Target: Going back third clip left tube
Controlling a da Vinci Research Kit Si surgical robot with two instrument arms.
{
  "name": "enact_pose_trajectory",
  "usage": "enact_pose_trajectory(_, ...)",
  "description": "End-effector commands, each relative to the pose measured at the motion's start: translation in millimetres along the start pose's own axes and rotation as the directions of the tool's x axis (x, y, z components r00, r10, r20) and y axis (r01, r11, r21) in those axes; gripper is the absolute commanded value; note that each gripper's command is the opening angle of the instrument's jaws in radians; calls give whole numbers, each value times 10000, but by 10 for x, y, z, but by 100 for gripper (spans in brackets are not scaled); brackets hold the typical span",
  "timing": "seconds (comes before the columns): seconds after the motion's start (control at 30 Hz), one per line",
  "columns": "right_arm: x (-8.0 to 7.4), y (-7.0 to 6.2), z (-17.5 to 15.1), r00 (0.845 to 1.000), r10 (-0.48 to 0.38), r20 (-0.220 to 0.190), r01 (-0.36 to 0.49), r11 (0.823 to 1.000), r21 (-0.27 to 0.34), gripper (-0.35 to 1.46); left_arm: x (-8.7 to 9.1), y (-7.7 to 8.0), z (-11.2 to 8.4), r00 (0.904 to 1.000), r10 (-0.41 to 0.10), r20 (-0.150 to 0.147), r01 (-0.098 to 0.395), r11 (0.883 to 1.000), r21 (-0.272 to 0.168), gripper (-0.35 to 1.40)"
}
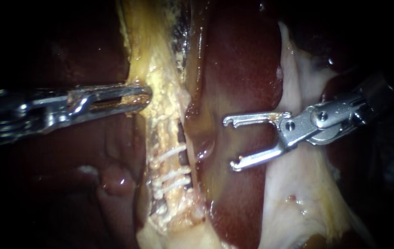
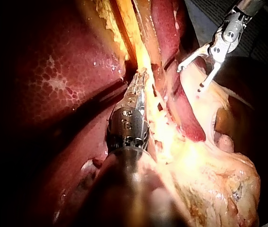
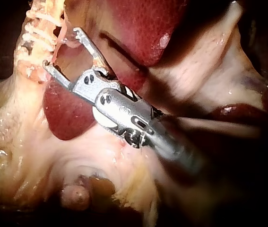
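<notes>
Holding my right instrument (image 1: 230, 144) over the liver (image 1: 238, 69), I have its jaws wide apart with nothing between them. The hooked tips point toward the tube (image 1: 168, 162) but hang clear of it, with a strip of liver in between. Three white clips (image 1: 173, 174) cross that tube side by side, low on the yellow tissue (image 1: 151, 41), so I judge the third clip is on and the job in hand is to get out cleanly. My left instrument (image 1: 147, 96) comes in from the other side, and its jaws look closed on the edge of the yellow tissue above the clips, holding it taut.

What worries me first is those open hooks. In the right wrist view the lower tip sits close to the liver, and backing out with the jaws spread could scrape or snag that soft surface and tear it. Any drift toward the tube instead of away from it could catch a clip and lever it loose.

The second risk is on the left: if I pull harder while watching the right side, the yellow tissue could rip or the tube could drag through its clips. Depth is hard to read from the endoscope alone, so a misjudged height is the likeliest cause of either
</notes>
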Motion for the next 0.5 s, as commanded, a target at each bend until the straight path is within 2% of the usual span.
enact_pose_trajectory(0.03, 2, 0, 0, 10000, -37, -30, 37, 10000, -22, 60, 1, 1, 2, 10000, -47, -51, 47, 10000, 51, -35)
enact_pose_trajectory(0.27, 13, 0, -5, 9998, -199, -81, 198, 9998, -67, 60, 3, 0, 5, 10000, -24, -76, 24, 10000, 51, -35)
enact_pose_trajectory(0.5, 14, -1, -8, 9998, -192, -80, 191, 9998, -70, 60, 3, -1, 5, 10000, -26, -76, 27, 10000, 50, -35)
